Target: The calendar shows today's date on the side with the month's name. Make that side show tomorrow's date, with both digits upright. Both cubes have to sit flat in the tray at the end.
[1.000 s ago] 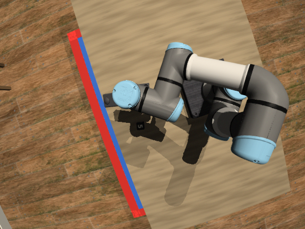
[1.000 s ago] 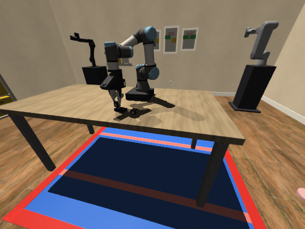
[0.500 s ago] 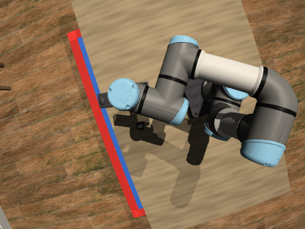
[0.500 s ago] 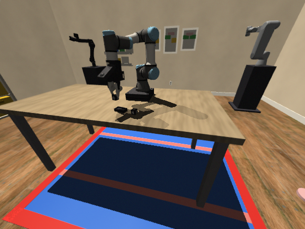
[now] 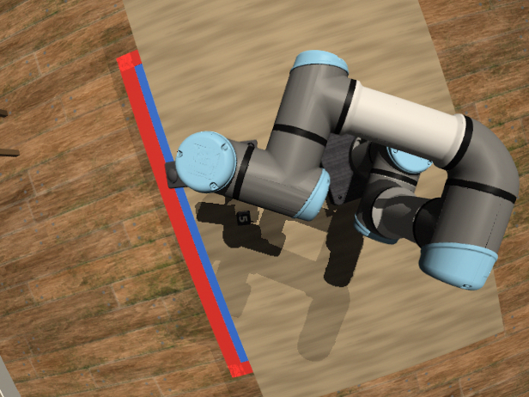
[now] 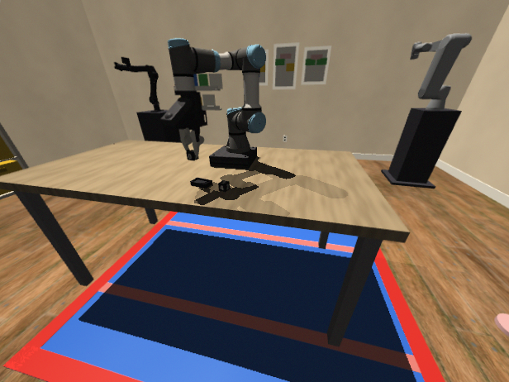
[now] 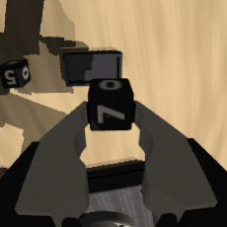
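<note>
Cube (image 7: 111, 105) black, white 7 facing camera, 0 on top; pincer (image 7: 112, 115) clamps it.

A wooden bench (image 6: 314, 178) on dark legs stands over a blue-and-red mat (image 6: 231, 298) on plank flooring (image 6: 454, 248). Beige walls (image 6: 351, 83) carry three framed posters (image 6: 285, 65).

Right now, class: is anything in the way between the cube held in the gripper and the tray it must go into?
Nothing visible is. The gripper holds the cube in the air, and the tray lies on the table with nothing in it. The other cube sits on the table beside the tray.
</note>
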You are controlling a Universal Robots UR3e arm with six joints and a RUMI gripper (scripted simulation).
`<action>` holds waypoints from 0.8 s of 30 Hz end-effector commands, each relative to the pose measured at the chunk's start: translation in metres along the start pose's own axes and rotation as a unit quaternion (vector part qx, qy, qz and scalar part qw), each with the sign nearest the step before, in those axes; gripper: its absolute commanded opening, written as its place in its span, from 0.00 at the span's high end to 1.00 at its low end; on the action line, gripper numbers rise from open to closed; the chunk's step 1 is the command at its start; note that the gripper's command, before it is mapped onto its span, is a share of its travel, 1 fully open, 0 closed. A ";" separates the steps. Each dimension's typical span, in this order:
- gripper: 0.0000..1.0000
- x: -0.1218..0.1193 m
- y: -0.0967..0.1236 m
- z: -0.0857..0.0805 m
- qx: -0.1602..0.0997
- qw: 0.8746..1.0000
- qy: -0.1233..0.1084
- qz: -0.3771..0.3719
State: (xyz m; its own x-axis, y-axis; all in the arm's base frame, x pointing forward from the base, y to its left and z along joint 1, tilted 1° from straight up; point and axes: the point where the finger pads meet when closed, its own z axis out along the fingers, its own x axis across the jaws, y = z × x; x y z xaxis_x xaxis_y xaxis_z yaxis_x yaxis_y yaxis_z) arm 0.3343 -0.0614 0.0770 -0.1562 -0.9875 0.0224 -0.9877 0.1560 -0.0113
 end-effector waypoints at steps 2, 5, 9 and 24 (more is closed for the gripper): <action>0.89 -0.001 0.003 -0.003 -0.007 1.000 -0.003 0.000; 0.89 -0.001 0.003 -0.003 -0.007 1.000 -0.003 0.000; 0.89 -0.001 0.003 -0.003 -0.007 1.000 -0.003 0.000; 0.89 0.001 0.002 -0.003 -0.007 1.000 -0.002 0.020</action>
State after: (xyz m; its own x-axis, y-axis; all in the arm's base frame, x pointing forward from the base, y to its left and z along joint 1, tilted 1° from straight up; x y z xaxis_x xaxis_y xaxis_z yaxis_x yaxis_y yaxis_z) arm 0.3313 -0.0596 0.0788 -0.1685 -0.9856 0.0155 -0.9857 0.1686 0.0046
